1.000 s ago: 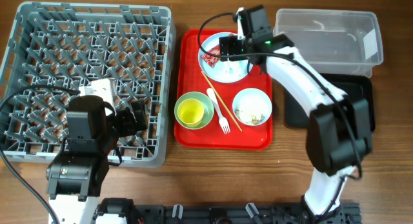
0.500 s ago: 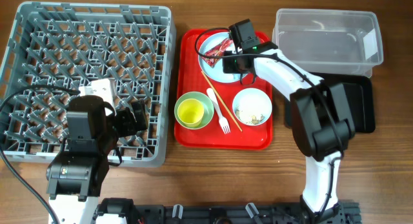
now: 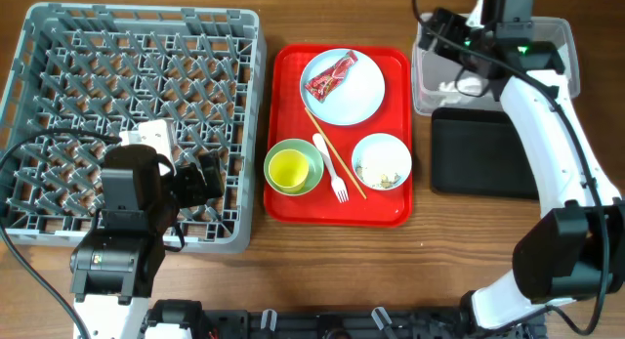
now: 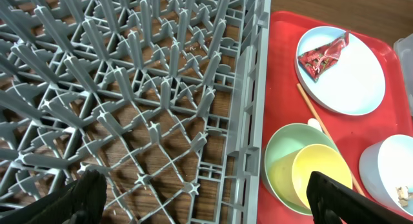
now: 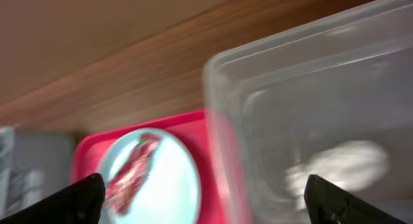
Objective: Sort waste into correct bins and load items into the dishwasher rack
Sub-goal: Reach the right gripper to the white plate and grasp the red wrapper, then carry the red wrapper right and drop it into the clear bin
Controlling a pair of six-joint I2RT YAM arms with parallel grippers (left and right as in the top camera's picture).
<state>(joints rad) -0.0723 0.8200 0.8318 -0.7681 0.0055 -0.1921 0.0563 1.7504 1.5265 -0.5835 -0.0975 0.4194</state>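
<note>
The grey dishwasher rack (image 3: 137, 114) fills the left. On the red serving tray (image 3: 391, 214) a pale-blue plate (image 3: 356, 95) holds the red wrapper (image 3: 330, 75). The yellow cup (image 3: 289, 167) sits in the green bowl (image 3: 311, 149). The pale bowl (image 3: 381, 161) holds food scraps. The fork (image 3: 330, 171) and chopstick (image 3: 337, 168) lie between the bowls. My right gripper (image 3: 457, 48) is open and empty over the left end of the clear tub (image 3: 542, 46); a small white bit (image 3: 474, 85) lies inside. The black tray (image 3: 483, 153) is beside it. My left gripper (image 3: 195, 178) is open over the rack's front right.
In the left wrist view the rack's pegs (image 4: 161, 88) sit under my left gripper (image 4: 206, 201), with the plate (image 4: 352, 82) and cup (image 4: 322, 179) to the right. The right wrist view is blurred, showing the tub (image 5: 310, 108) and the wrapper (image 5: 132, 172).
My right arm swung from over the plate to the right, now above the clear tub. The wrapper stays on the plate, slightly shifted. The left arm has not moved.
</note>
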